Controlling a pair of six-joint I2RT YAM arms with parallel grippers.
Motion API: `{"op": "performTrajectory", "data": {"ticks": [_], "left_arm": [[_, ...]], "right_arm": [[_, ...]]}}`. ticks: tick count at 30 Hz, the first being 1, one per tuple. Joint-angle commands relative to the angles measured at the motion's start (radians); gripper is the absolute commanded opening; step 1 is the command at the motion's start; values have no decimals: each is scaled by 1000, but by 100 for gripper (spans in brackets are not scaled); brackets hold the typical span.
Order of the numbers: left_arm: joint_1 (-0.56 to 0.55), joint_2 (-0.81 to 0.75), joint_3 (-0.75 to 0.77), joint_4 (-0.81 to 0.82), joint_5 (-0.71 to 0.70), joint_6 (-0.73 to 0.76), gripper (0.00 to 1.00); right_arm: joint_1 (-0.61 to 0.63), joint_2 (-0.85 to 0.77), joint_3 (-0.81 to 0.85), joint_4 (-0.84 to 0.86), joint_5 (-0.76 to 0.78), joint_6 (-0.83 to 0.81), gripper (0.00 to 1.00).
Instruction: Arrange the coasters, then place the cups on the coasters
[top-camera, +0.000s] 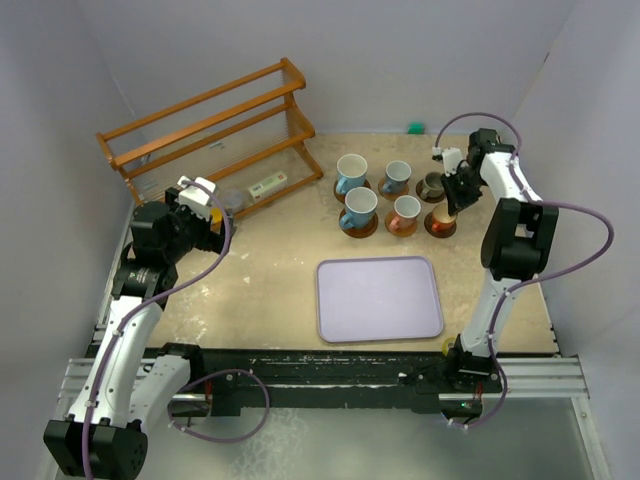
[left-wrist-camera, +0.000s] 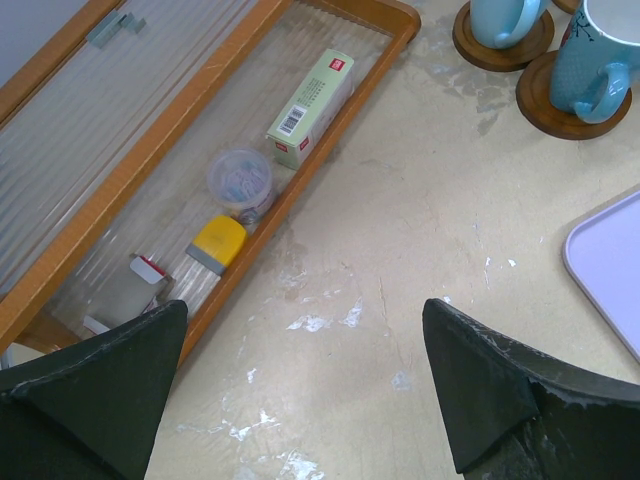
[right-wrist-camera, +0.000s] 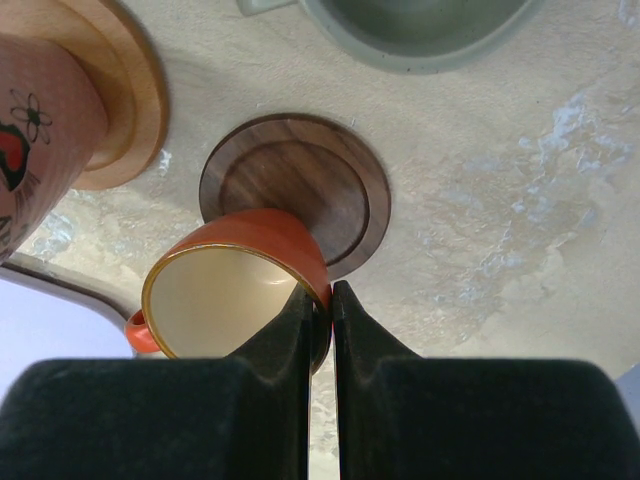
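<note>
My right gripper (right-wrist-camera: 322, 300) is shut on the rim of the orange cup (right-wrist-camera: 235, 290), one finger inside it and one outside. The cup hangs tilted over the near edge of a dark brown coaster (right-wrist-camera: 295, 190); I cannot tell whether they touch. From above, this cup (top-camera: 444, 214) is at the right end of the front row. Five other cups stand on coasters: three white-and-blue ones (top-camera: 351, 173) (top-camera: 397, 177) (top-camera: 359, 207), a pale patterned one (top-camera: 405, 211) and a grey-olive one (top-camera: 433, 185). My left gripper (left-wrist-camera: 305, 350) is open over bare table by the rack, holding nothing.
A lavender tray (top-camera: 380, 298) lies in front of the cups. A wooden rack (top-camera: 215, 125) stands at the back left; its bottom shelf (left-wrist-camera: 170, 150) holds a green box (left-wrist-camera: 312, 105), a small round tub (left-wrist-camera: 240, 180) and other small items. A small green object (top-camera: 415, 127) lies at the back.
</note>
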Motion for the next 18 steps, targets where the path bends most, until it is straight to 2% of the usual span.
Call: {"op": "performTrajectory", "data": {"ticks": [1, 18], "left_arm": [[10, -13, 22, 40, 21, -10, 98], [10, -6, 38, 34, 27, -11, 98]], "right_arm": [[-3, 9, 66, -19, -39, -6, 0], [-17, 54, 77, -12, -42, -31, 0]]}}
